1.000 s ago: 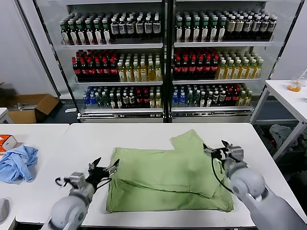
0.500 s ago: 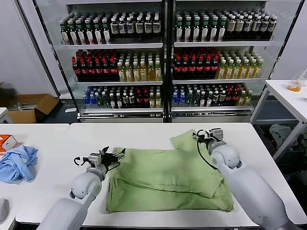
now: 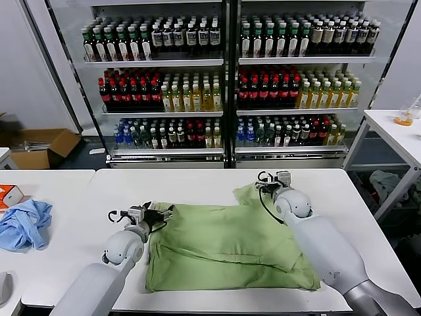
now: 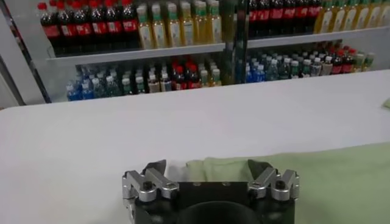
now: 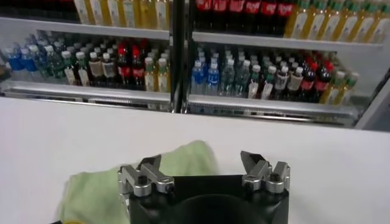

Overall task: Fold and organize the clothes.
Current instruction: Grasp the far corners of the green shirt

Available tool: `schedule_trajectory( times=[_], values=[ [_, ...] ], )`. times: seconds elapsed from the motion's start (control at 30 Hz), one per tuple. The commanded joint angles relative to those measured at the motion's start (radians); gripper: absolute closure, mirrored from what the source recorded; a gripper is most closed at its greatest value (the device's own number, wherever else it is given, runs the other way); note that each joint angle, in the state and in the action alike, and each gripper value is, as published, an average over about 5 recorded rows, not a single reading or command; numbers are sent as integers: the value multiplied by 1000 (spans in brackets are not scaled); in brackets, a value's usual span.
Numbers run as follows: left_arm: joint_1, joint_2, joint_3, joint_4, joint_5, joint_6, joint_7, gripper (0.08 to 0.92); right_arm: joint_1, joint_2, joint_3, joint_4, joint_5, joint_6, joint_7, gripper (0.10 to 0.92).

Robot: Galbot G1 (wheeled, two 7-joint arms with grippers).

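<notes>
The light green shirt (image 3: 227, 243) is lying partly folded on the white table (image 3: 197, 181), covering the middle toward the near edge, its body doubled into a broad rectangle while one sleeve is sticking out toward the far right corner; that loose sleeve, in my judgement, is the part not yet tucked in, which is why the right gripper (image 3: 268, 184) is hanging just at the sleeve's far tip; in the right wrist view its fingers (image 5: 149, 165) are standing apart with nothing between them, the green sleeve end lying below and just ahead, so it is gripping nothing and seems poised to pinch the sleeve; the left gripper (image 3: 160, 212) is sitting at the shirt's far left corner, on the side toward the table's left edge; in the left wrist view its fingers (image 4: 155, 169) are also spread wide and empty, with the cloth's edge lying between and just beyond them, likely so that both arms can take the far edge together and bring it over evenly; whether either is touching the fabric I cannot tell; a crumpled light blue cloth (image 3: 23, 225) is lying well apart on the neighbouring table to the left, beside an orange-and-white box (image 3: 8, 195); shelves of bottles (image 3: 223, 85) are standing behind the table's far edge.
</notes>
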Motion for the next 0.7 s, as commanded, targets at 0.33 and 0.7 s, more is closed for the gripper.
schedule_trajectory(
  times=[0.33, 0.7],
  values=[
    [6, 20, 14, 2, -30, 3, 35, 389, 12, 38, -16, -106, 98, -2, -13, 370],
    [27, 30, -5, -37, -92, -38, 71, 709, -16, 13, -10, -15, 113, -1, -53, 690]
  ],
)
